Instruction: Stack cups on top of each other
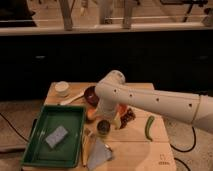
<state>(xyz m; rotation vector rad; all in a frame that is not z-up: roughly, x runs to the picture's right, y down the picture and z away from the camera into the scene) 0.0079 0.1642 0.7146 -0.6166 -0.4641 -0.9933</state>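
Observation:
A darker olive-brown cup (103, 129) stands upright on the wooden table (135, 150), near its middle front. A pale yellow-green cup (62, 88) stands alone at the table's far left corner. My white arm reaches in from the right and bends down over the table. My gripper (106, 118) hangs straight above the olive-brown cup, well clear of its rim. The arm hides part of the space behind that cup.
A dark maroon bowl (90, 95) and an orange bowl (121, 110) sit behind the gripper. A pale spoon (73, 98) lies by the maroon bowl. A green tray (35, 145) with a grey sponge (56, 136) is at the left. A green chili (149, 127) lies at the right, a grey cloth (99, 153) in front.

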